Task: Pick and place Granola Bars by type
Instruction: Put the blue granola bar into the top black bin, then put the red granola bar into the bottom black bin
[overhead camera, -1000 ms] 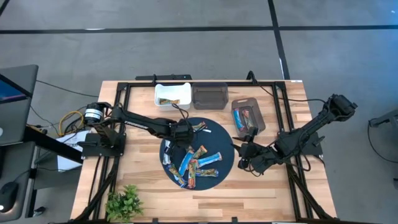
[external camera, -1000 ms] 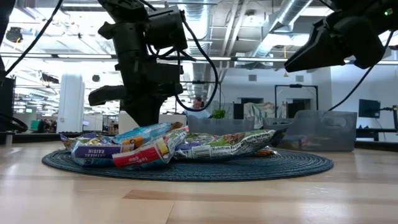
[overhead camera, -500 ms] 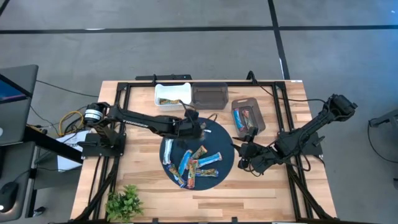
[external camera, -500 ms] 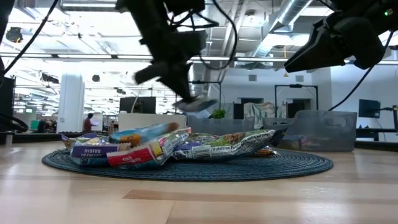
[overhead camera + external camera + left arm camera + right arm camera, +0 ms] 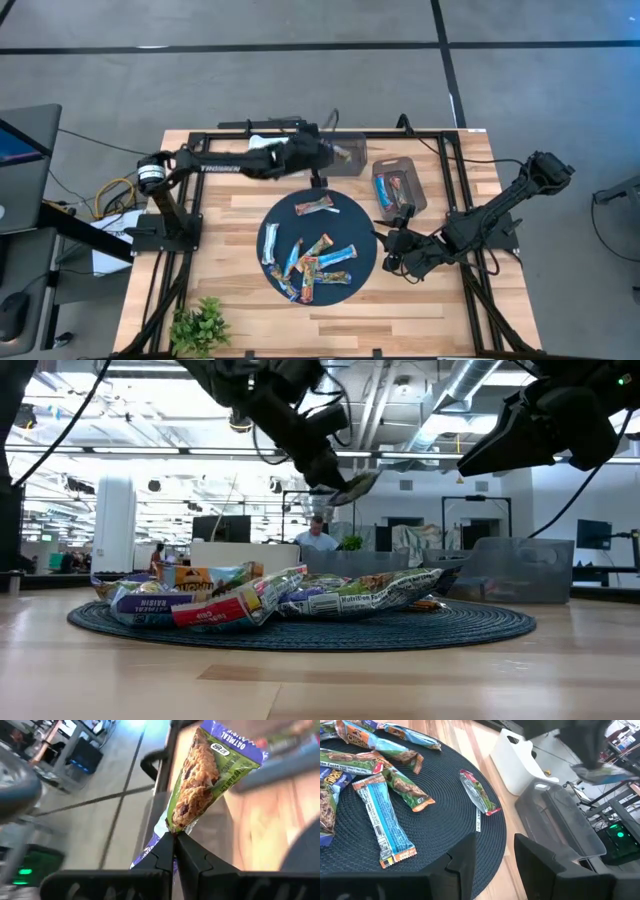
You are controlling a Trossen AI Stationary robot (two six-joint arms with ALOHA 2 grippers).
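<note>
A round mat (image 5: 366, 262) lies at the table's (image 5: 230, 290) middle, with a heap of granola bars (image 5: 315, 263) on it and one bar (image 5: 313, 207) apart near its far edge. Behind the mat stand a white bin (image 5: 262, 143) and, to its right, a grey bin (image 5: 350, 160); a third bin (image 5: 398, 189) with bars in it sits right of the mat. A small plant (image 5: 200, 325) stands at the near left corner

The left arm is stretched across the table's far side, its gripper (image 5: 174, 851) raised, the fingers (image 5: 161, 856) pinched shut on a bar (image 5: 202, 780). The right arm is raised at the mat's right side, its gripper (image 5: 487, 856) held apart, nothing between.
</note>
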